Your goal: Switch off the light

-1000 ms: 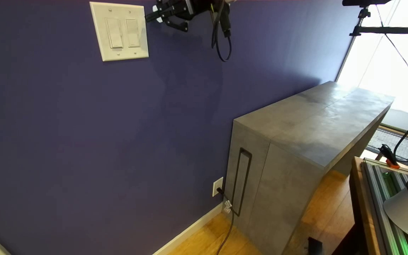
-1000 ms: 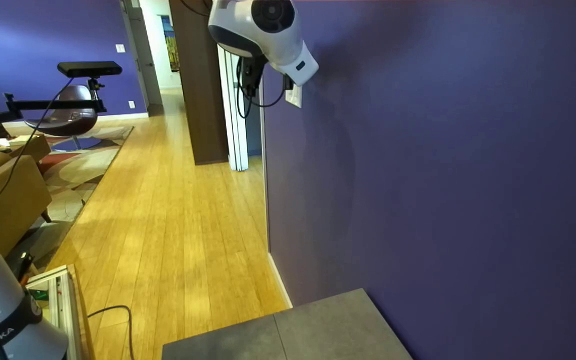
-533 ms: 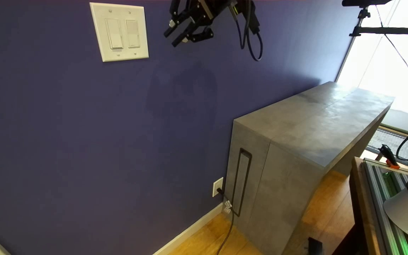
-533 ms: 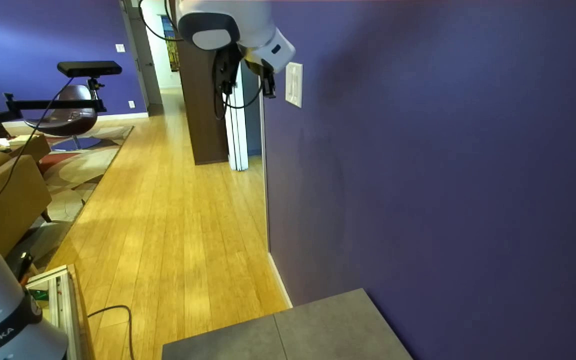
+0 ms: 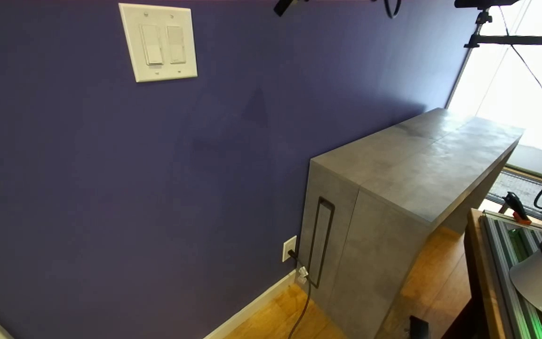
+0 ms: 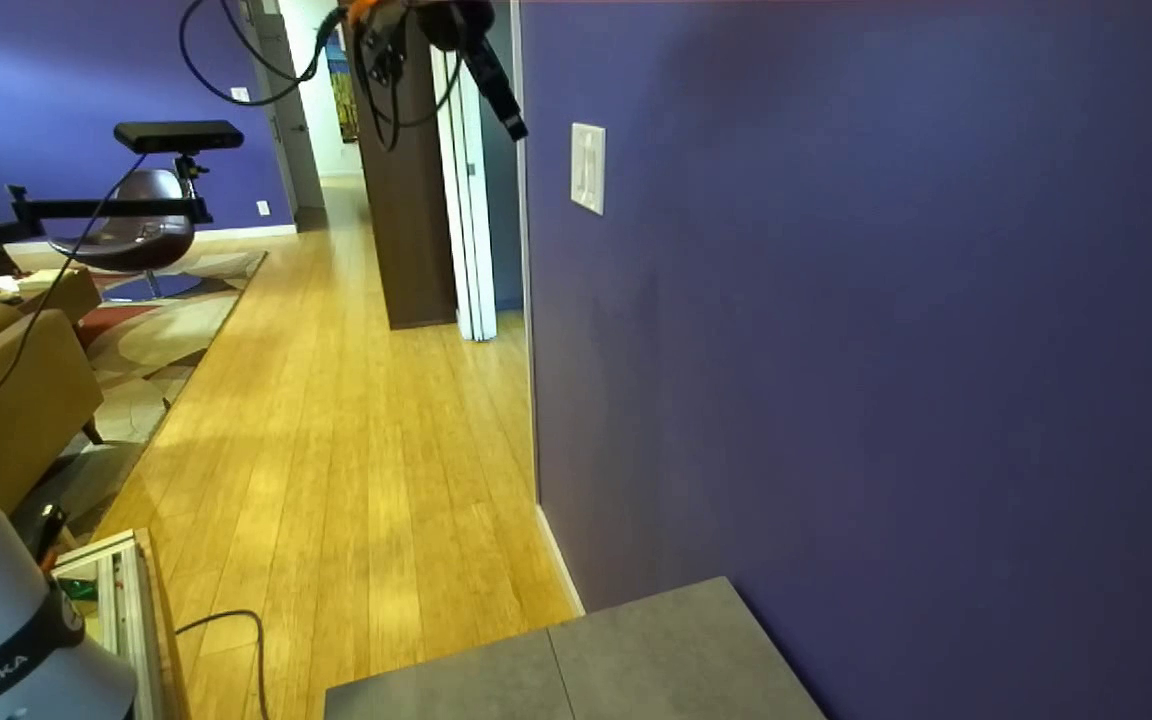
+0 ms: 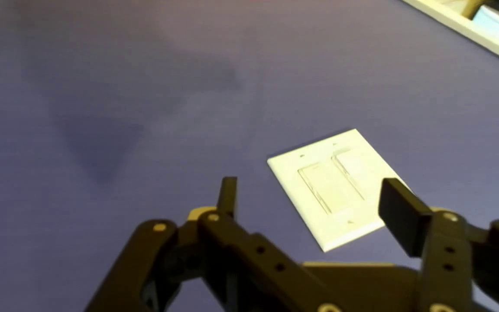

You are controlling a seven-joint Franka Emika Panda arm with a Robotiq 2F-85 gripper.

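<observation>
The light itself is out of view. Its switch [image 5: 158,43], a white plate with two tall rocker paddles, is fixed to the blue wall and shows in both exterior views. My gripper [image 7: 312,197] stands open in the wrist view, with a wide gap between its fingers. Beyond that gap lies the switch plate [image 7: 336,184], partly covered by the right finger [image 7: 405,216]. In an exterior view the gripper [image 6: 514,125] hangs apart from the wall, to the left of the plate [image 6: 588,168]. Only a dark fingertip [image 5: 282,7] appears at the top edge elsewhere.
A grey desk [image 5: 393,165] stands along the wall, with a small white socket plate [image 5: 289,248] and plugged cord low beside it. A black camera [image 6: 180,137] sits on a bracket. The robot base [image 6: 26,640] rests on a framed table.
The gripper has drawn back from beside the switch plate, away from the wall and upward. Its fingers have gone from shut to open. The plate is now uncovered in both exterior views.
</observation>
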